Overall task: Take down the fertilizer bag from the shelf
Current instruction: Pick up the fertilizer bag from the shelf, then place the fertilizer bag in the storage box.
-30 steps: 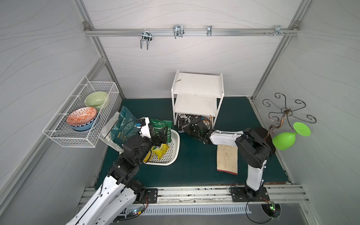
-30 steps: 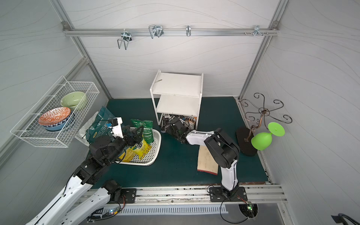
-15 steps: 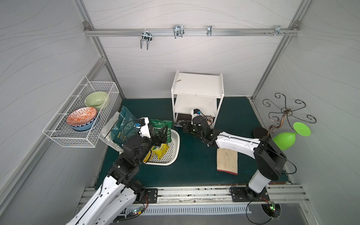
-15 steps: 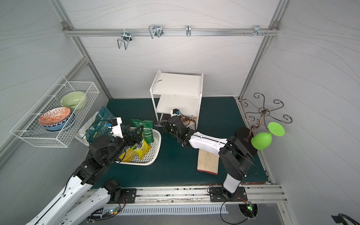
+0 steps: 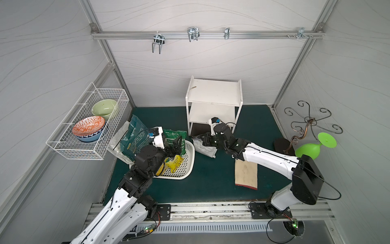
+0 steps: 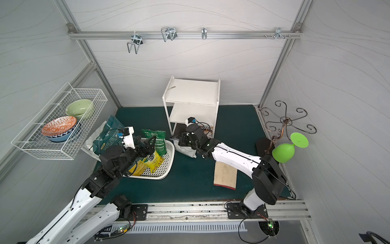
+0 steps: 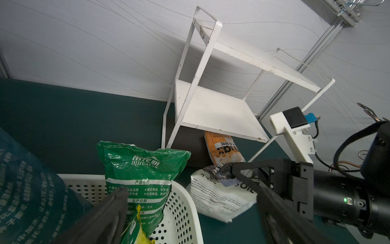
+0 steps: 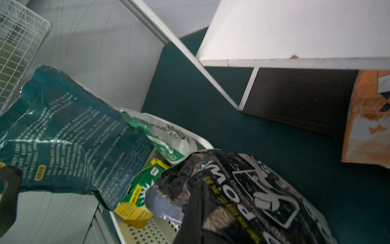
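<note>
The right tool (image 5: 203, 140) is closed, pinching the dark top edge of a white fertilizer bag (image 5: 204, 147). The bag hangs above the green surface (image 5: 211, 181) just in front of the white shelf (image 5: 214, 99), beside the perforated basket (image 5: 187, 160). Its long axis runs upright, top end tilted toward the basket. The left tool (image 5: 176, 145) is open wide above the basket.

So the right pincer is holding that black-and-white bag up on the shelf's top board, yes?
Not quite. The right pincer is shut on the black-and-white bag, but the bag is hanging above the green mat in front of the shelf, whose top board is bare. Both top views show this.
</note>
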{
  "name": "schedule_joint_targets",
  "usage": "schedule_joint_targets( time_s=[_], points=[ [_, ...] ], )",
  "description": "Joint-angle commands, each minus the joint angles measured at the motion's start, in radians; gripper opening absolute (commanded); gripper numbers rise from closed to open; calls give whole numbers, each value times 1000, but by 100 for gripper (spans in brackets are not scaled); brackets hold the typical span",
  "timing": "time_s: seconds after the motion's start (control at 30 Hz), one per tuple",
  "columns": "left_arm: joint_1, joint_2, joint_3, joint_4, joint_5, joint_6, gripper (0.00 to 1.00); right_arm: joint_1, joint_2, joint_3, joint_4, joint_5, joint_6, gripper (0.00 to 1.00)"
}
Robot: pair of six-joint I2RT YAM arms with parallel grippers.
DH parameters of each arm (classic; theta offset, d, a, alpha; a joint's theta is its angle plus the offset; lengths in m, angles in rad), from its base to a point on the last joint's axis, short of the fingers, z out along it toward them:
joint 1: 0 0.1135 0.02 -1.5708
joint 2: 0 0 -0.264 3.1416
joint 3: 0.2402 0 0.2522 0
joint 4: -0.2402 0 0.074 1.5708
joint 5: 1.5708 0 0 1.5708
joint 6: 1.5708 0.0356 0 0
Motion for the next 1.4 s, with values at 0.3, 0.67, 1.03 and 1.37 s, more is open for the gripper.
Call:
schedule_joint_targets(
  time_s=[0.3,0.67,1.03,1.37],
  points=[
    [102,89,148,6,127,-33,99,-19,-159,134,-170,-336,-95,0],
    [298,199,220,1,358,-174,99,21,-174,269,-284,-507,-198,0],
    [338,197,233,-18,348,-184,99,118,-67,393,-259,-619,-232,0],
    [345,164,217,-28,310,-182,99,171,52,462,-224,-664,-248,0]
  ],
)
